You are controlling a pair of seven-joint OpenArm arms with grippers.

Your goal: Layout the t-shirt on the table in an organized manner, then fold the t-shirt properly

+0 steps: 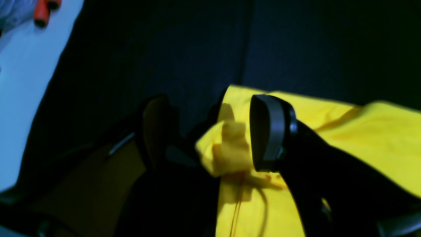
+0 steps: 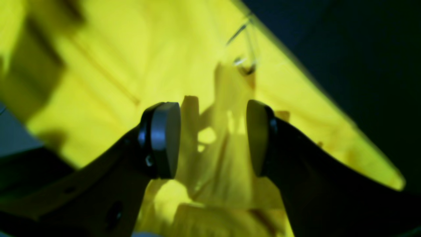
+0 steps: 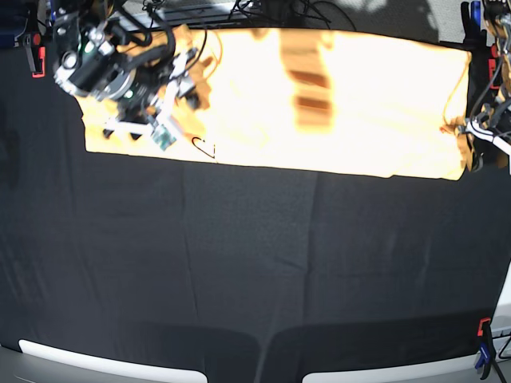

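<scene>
The shirt (image 3: 319, 96) lies as a long band across the far side of the table (image 3: 239, 271), stretched between the two arms, with one end under each. The right gripper (image 2: 213, 138) hangs over its end of the shirt with jaws wide apart; a ridge of bunched cloth rises between them, and neither pad appears to press it. The left gripper (image 1: 210, 131) is at the opposite end of the shirt, also wide, with a small lump of cloth between its jaws and nothing clamped. The step in hand looks like letting go after a fold or a stretch. To do it well, both arms should probably lift straight up off the shirt so that no pad drags the bunched cloth and spoils the straight edges. The puckers at each end of the shirt likely need smoothing before the next fold.
</scene>
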